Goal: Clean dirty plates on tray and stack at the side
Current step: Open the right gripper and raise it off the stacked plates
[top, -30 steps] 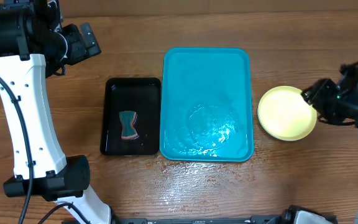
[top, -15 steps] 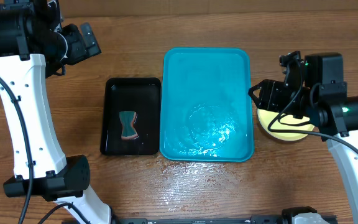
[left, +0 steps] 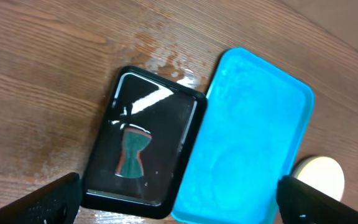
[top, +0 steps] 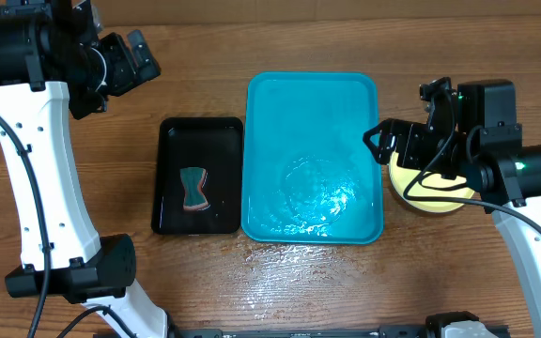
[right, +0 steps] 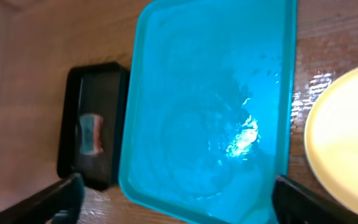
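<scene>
Beside the tray (top: pixel 313 94), a plate — just right of the right jaws, spread open, left jaws open too

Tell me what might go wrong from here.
The open right gripper hangs over the turquoise tray's right rim, with its arm above the yellow plate. A careless swing might knock the plate or shove the tray. Water glistens in the tray and on the wooden table in front of it, so it could spill or let things slide.
</scene>
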Action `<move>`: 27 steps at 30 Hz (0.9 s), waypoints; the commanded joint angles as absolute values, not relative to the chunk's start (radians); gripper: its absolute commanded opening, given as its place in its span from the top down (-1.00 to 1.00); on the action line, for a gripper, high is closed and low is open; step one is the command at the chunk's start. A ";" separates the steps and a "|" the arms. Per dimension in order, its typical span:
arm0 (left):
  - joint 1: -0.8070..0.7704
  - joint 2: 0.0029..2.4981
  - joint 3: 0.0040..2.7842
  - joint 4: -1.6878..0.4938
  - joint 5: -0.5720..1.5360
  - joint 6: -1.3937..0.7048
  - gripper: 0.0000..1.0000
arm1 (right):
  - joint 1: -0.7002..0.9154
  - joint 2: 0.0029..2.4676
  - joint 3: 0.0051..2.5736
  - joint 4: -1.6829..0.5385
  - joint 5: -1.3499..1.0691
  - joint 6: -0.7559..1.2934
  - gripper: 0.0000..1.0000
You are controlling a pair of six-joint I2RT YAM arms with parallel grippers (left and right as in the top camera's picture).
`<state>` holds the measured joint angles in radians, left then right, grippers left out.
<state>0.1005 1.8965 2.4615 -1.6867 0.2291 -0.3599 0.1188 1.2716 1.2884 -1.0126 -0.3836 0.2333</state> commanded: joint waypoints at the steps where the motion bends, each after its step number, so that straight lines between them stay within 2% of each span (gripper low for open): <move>1: 0.091 1.883 2.477 -1.689 0.320 -0.232 -1.00 | 0.123 1.270 1.303 -1.007 -0.376 0.231 -1.00; 6: 0.043 1.883 2.477 -1.690 0.309 -0.201 -1.00 | 0.123 1.270 1.303 -1.008 -0.376 0.231 -1.00; 12: -0.010 1.883 2.477 -1.689 0.196 -0.202 -0.99 | 0.123 1.270 1.303 -1.008 -0.376 0.231 -1.00; 27: -0.021 1.883 2.477 -1.689 0.200 -0.216 -1.00 | 0.123 1.270 1.303 -1.007 -0.376 0.231 -1.00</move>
